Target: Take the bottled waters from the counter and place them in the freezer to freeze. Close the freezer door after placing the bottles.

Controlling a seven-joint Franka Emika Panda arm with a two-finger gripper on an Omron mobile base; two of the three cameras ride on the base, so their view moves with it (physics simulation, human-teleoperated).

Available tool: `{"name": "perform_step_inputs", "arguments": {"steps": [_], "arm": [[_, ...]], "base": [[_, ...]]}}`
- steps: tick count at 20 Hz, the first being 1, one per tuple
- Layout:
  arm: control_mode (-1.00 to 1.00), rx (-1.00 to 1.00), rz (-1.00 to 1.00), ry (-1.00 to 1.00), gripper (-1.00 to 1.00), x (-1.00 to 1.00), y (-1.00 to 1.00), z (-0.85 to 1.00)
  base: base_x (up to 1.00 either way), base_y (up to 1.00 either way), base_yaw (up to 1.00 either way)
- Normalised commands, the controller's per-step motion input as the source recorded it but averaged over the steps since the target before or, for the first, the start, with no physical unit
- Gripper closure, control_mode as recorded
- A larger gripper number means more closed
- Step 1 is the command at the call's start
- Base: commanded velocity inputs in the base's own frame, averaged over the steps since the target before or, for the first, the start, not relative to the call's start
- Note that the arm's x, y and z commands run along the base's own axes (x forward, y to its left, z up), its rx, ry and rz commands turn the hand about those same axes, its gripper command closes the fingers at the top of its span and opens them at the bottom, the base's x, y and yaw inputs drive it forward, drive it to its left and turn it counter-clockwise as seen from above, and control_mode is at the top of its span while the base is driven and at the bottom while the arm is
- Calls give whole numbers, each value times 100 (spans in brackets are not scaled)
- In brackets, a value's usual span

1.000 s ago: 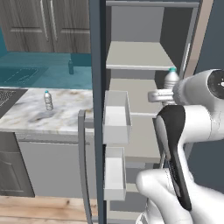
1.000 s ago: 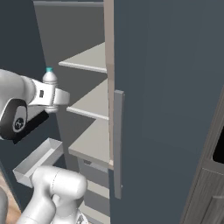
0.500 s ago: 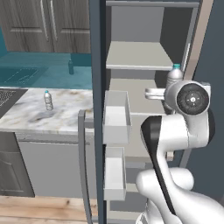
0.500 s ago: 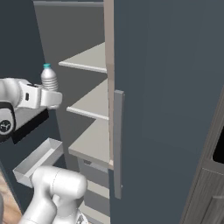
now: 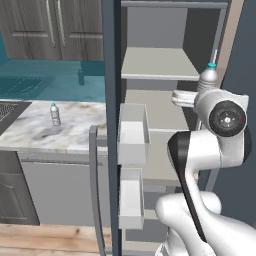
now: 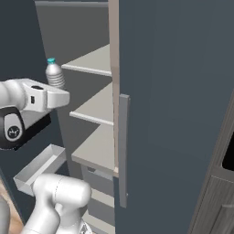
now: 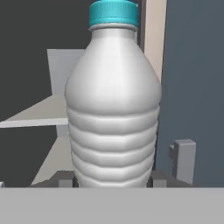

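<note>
First bottle at the freezer, second one waiting

Nearest you, the end effector (image 7: 113, 183) is clamped on one water bottle (image 7: 113, 105), upright, held just in front of the open freezer (image 5: 165, 65) beside its middle shelf (image 6: 96, 107). You have not set it down yet. The freezer door (image 5: 111, 100) stands wide open, white bins on its inner side. Farther left of the freezer, the other water bottle (image 5: 55, 114) stands on the marble surface (image 5: 45, 132). Left for you: place this one, fetch that one, shut the door.
</note>
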Motion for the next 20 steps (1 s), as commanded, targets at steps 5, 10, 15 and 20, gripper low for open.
{"name": "perform_step_inputs", "arguments": {"steps": [5,10,15,20], "arm": [[-100,2,1,0,100,4,0,2],[-100,0,0,-1,100,5,0,1],[-100,-6,2,-4,100,29,0,8],[-100,-2,7,0,100,34,0,12]], "base": [[0,0,0],[0,0,0],[0,0,0],[0,0,0]]}}
